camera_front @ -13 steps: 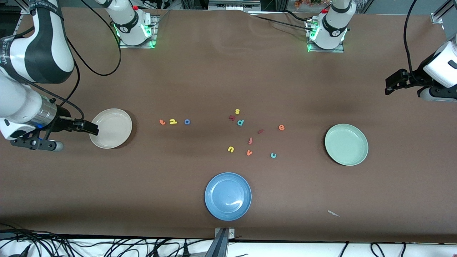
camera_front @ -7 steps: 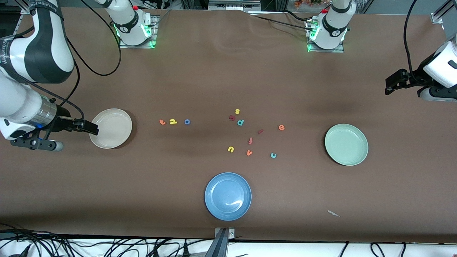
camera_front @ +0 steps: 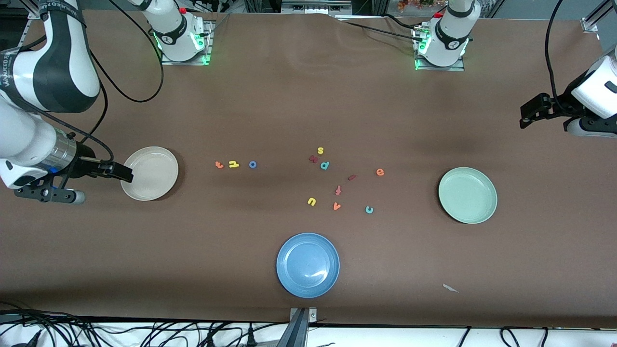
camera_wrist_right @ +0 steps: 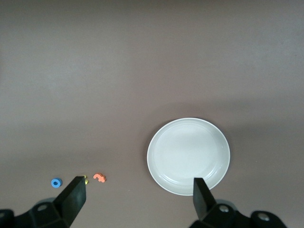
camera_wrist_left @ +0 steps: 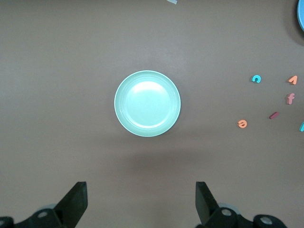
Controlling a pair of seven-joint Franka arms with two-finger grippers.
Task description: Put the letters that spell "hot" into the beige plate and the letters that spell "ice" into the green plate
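The orange t (camera_front: 219,165), yellow h (camera_front: 234,164) and blue o (camera_front: 252,164) lie in a row beside the empty beige plate (camera_front: 149,173). The maroon i (camera_front: 352,177), orange e (camera_front: 380,172) and teal c (camera_front: 369,209) are scattered mid-table, on the empty green plate's (camera_front: 467,195) side. My right gripper (camera_front: 126,174) hangs open and empty high beside the beige plate (camera_wrist_right: 188,156); its wrist view shows the t (camera_wrist_right: 99,178) and o (camera_wrist_right: 56,182). My left gripper (camera_front: 526,115) hangs open and empty high near the green plate (camera_wrist_left: 147,103), with the c (camera_wrist_left: 256,79), e (camera_wrist_left: 242,124) and i (camera_wrist_left: 273,115) to one side.
Other letters lie among the ice ones: a yellow s (camera_front: 320,150), teal p (camera_front: 325,165), red-orange f (camera_front: 338,190), yellow u (camera_front: 311,201) and orange v (camera_front: 336,206). An empty blue plate (camera_front: 308,265) sits nearest the front camera. A small white scrap (camera_front: 450,288) lies near the table's front edge.
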